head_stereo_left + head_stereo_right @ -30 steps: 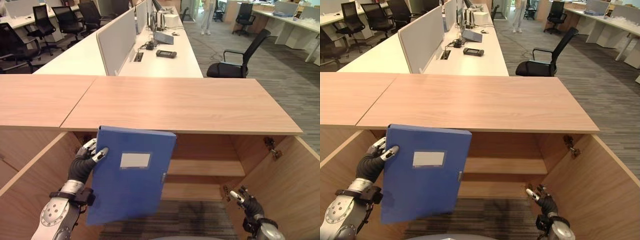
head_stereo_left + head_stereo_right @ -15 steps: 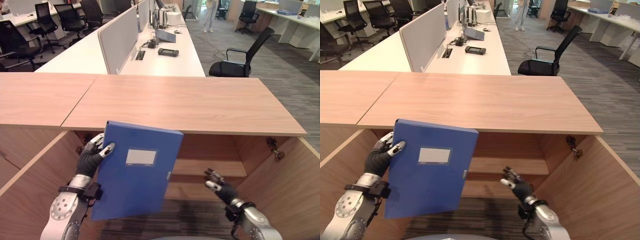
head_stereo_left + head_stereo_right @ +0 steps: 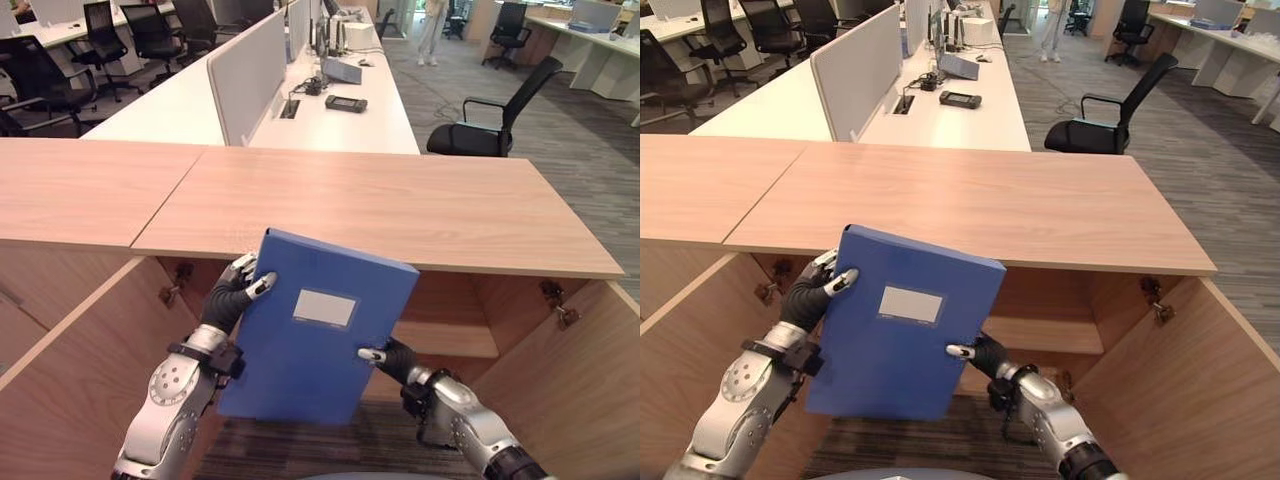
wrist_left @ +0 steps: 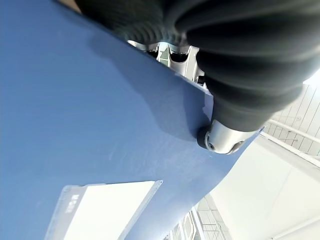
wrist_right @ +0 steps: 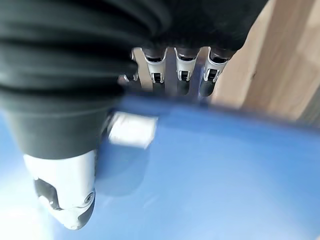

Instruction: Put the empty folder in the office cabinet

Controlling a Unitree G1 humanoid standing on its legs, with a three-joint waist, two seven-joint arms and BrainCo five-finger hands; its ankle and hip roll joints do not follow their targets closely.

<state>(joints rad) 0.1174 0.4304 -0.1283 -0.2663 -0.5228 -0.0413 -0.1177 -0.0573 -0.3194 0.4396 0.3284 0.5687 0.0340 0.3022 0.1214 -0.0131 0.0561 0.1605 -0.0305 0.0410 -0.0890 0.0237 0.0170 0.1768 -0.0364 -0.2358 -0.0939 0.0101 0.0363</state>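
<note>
We see the flat blue plastic folder (image 3: 318,332) with a white label held tilted in the air, just before the open wooden office cabinet (image 3: 520,330) and below its top board. The left robot hand (image 3: 232,295) grips the folder's upper left edge, thumb on the front face. The right robot hand (image 3: 980,354) is open around the lower right edge (fingers behind, thumb in front). Far beyond, a black office chair (image 3: 490,122) stands beside a long white counter (image 3: 330,115).

Left hand (image 3: 232,296) clasping, right hand (image 3: 392,360) open.
</note>
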